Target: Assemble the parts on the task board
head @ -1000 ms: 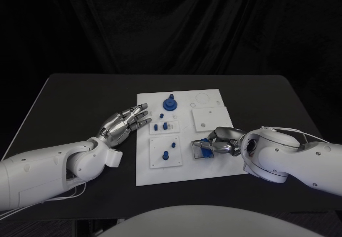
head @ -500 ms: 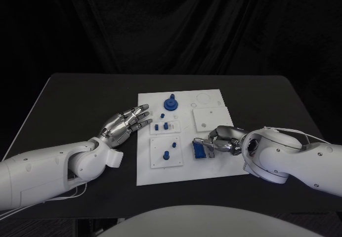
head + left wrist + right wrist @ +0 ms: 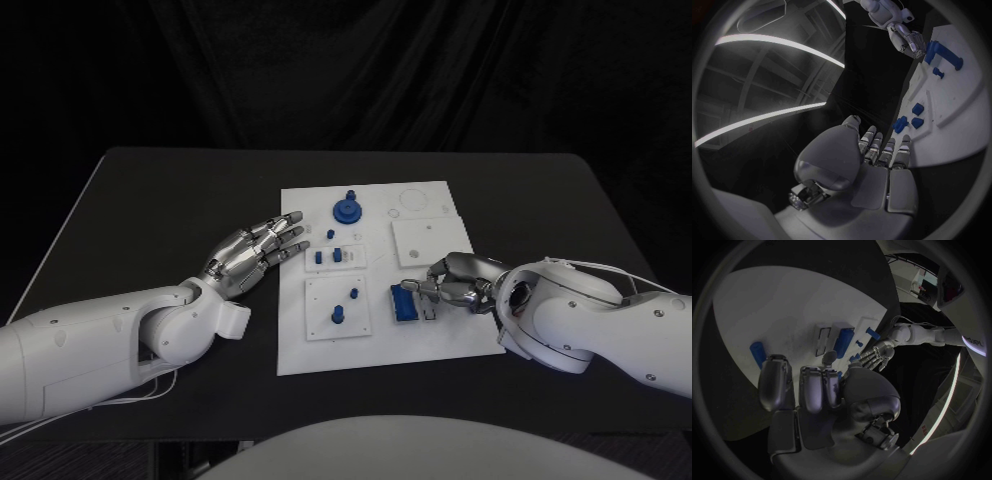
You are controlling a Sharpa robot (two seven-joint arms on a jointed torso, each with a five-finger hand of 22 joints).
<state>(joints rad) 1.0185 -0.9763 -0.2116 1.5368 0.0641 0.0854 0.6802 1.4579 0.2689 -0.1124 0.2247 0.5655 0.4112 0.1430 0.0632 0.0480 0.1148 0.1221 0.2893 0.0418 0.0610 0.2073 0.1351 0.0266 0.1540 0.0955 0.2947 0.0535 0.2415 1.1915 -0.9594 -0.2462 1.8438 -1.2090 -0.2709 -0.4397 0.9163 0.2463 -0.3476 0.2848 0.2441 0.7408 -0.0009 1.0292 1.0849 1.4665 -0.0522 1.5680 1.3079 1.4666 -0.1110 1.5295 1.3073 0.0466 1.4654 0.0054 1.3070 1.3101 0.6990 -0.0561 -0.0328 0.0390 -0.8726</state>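
Bench [image 3: 173, 190]: black, carrying the white board [image 3: 433, 345] at its middle. Left hand [image 3: 257, 250] hovers open, holding nothing, at the board's left edge; it should hold there. Right hand [image 3: 459, 282] sits over the board's right edge with fingers curled in; whether it touches the blue block [image 3: 407, 302] just beside it I cannot tell. Judgement: the block lies flat on the board; press straight down and check it sits level. Smaller blue pegs [image 3: 335, 257] stand on the board's left half.

The right wrist view shows that hand's fingers [image 3: 811, 387] curled with nothing between them, and a blue block [image 3: 757, 354] lying clear of them
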